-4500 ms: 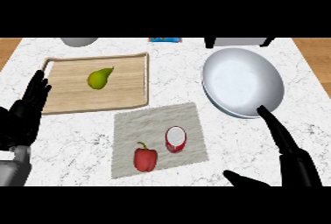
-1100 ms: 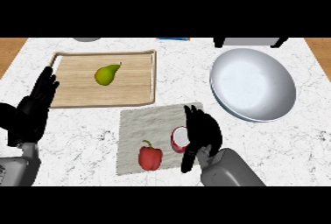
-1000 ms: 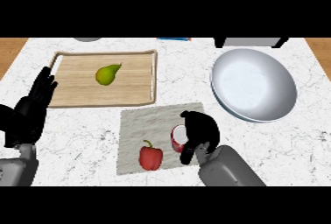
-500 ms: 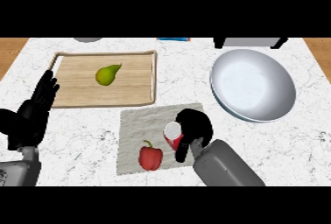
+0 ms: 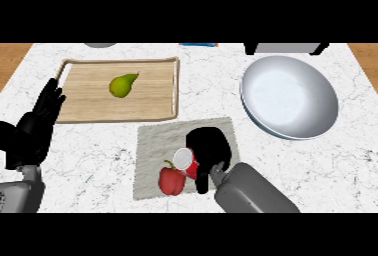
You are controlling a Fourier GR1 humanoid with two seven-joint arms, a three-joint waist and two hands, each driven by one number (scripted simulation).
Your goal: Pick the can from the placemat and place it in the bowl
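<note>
A small red can (image 5: 185, 163) with a white lid lies tilted on the grey placemat (image 5: 159, 140) near the counter's front. My right hand (image 5: 210, 151) is curled round the can from the right and hides most of its body. The big pale bowl (image 5: 289, 96) sits at the right, apart from the hand. My left hand (image 5: 37, 124) rests open at the left edge, fingers up, beside the wooden board.
A red bell pepper (image 5: 172, 181) lies on the placemat just left of the can, touching or nearly touching it. A green pear (image 5: 123, 84) lies on the wooden cutting board (image 5: 88, 107) at the back left. Dark items stand along the back edge.
My right hand came in from the right, dropped onto the placemat and curled round the can. The can has tipped toward the pepper. The left hand stayed put.
</note>
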